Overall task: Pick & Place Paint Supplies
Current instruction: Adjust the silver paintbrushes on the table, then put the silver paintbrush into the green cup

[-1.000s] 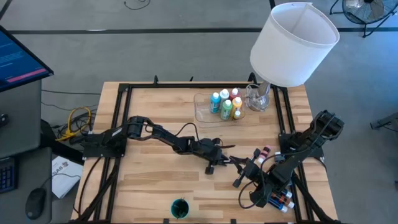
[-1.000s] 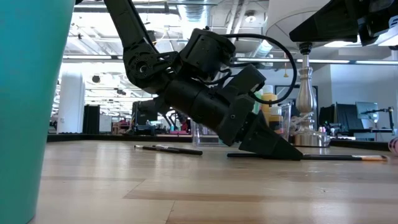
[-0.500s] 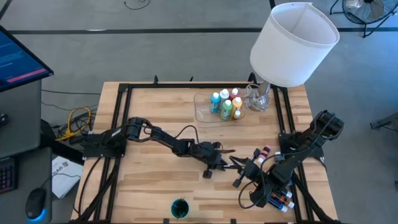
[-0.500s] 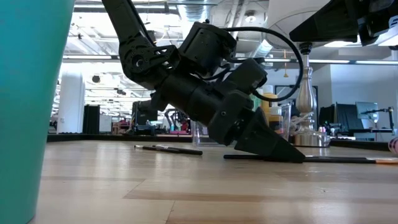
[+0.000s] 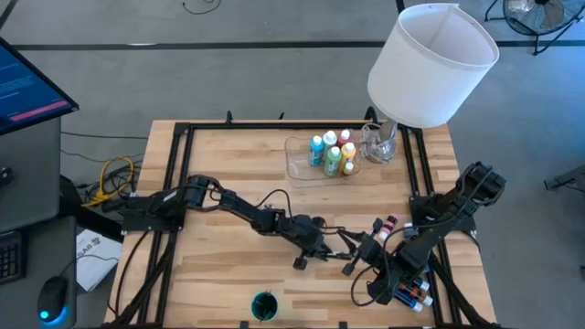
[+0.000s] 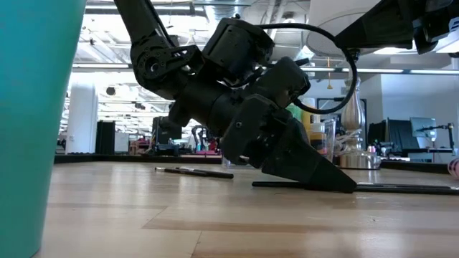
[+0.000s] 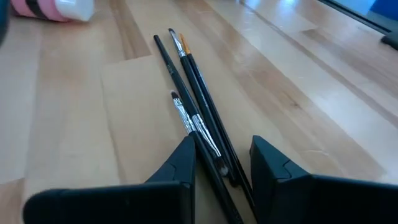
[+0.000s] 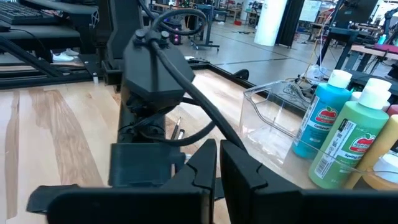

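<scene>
Four thin dark-handled brushes (image 7: 193, 81) lie on the wooden table. My left gripper (image 7: 221, 165) is low at the table's middle (image 5: 336, 241), closed around them, fingertips on the wood (image 6: 344, 185). My right gripper (image 8: 217, 168) hangs shut and holds nothing, above the table just right of the left one (image 5: 351, 267). Two more brushes (image 6: 193, 172) lie farther back. A pink bottle (image 7: 62, 9) lies on its side beyond the brushes (image 5: 391, 222). Several white-capped paint bottles (image 5: 331, 153) stand in the clear tray (image 5: 297, 163). My left gripper has the brushes side by side between its two fingers, at the handles just behind a silver ferrule (image 7: 208, 146). The fingers slant down toward the table's right and lie along the brushes. The brushes rest flat on the table, bristle ends (image 7: 176, 38) out past the fingertips.
A teal cup (image 5: 265, 304) stands at the near edge. A lamp with a big white shade (image 5: 430, 64) and a glass jar (image 5: 379, 142) stand at the far right. Small bottles (image 5: 413, 292) lie under the right arm. Black rails frame the table.
My left gripper has gone toward the table's near edge, rolling a little, its fingers no wider or narrower. The brushes between its fingers have slid along the table with it, staying flat.
</scene>
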Motion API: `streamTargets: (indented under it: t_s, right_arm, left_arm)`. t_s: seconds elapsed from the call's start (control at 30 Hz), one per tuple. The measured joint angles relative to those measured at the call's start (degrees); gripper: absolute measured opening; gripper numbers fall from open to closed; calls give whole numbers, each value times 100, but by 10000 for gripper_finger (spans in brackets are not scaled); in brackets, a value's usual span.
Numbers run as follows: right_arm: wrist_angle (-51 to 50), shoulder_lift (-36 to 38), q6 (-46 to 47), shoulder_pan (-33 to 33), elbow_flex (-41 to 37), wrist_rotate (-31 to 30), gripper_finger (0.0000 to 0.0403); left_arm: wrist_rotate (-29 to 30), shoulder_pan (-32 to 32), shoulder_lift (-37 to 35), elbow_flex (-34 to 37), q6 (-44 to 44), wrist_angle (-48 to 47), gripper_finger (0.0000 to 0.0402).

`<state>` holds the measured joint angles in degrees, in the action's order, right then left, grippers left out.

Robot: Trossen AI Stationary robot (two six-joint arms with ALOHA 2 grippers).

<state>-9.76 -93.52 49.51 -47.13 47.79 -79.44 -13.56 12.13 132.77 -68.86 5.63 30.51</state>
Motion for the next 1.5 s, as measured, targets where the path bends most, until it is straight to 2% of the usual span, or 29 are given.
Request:
streamTargets:
  t_s: [0.3,0.43,0.57,0.87,1.03,1.2,1.5]
  right_arm:
    - [0,1,7,-1,0,0,14]
    - [0,1,7,-1,0,0,14]
    - [0,1,7,-1,0,0,14]
    - [-2,1,7,-9,0,0,14]
    - [-6,1,7,-41,0,2,14]
    - [-2,1,7,-49,0,5,14]
    - [109,1,7,-24,0,18,14]
  left_arm:
    - [15,158,-4,61,-29,18,53]
    - [199,178,-4,65,-58,17,56]
    - [594,207,-9,72,-138,30,76]
    - [881,202,-321,192,-223,16,140]
    - [1370,119,-1071,792,-86,-332,167]
    - [1922,-88,-2323,1749,-9,-287,191]
    - [1933,-173,-4441,3028,-256,182,211]
